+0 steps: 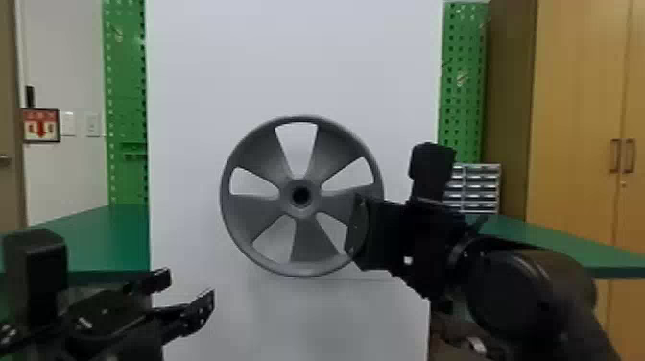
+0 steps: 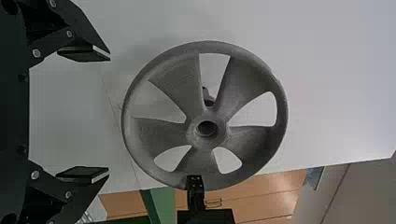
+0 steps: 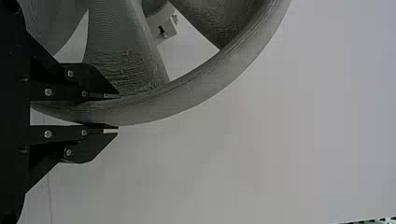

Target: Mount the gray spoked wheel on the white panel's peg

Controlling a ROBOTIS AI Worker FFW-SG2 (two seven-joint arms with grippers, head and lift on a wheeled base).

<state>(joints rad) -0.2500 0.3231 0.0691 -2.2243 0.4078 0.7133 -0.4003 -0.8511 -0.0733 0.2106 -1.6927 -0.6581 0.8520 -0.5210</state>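
A white panel point(image 1: 201, 72) is filling the middle of the head view from its top edge downward, with green pegboard point(image 1: 125, 91) standing at either side of it. Green tabletops point(image 1: 96, 240) are stretching out at the left and right, wooden cabinet doors point(image 1: 576, 96) are rising at the far right, and a small drawer unit point(image 1: 480, 189) is sitting just beyond the right arm. A red and white sign point(image 1: 41, 126) is hanging on the wall at the left edge.

The gray spoked wheel point(image 1: 264, 211) is standing upright at the centre of the frame, in front of the panel, its open hub facing the camera. The right gripper point(image 1: 357, 230) is reaching in from the lower right and holding the wheel by its rim; in the right wrist view, its jaws are closing on that rim from both faces, one on each side.

The left gripper point(image 1: 186, 290) is hovering in the lower left, well apart from the wheel, and its jaws are standing wide apart with nothing between them. In the left wrist view, the peg point(image 2: 208, 97) is showing through a gap between two spokes, beside the hub rather than lining up with its hole
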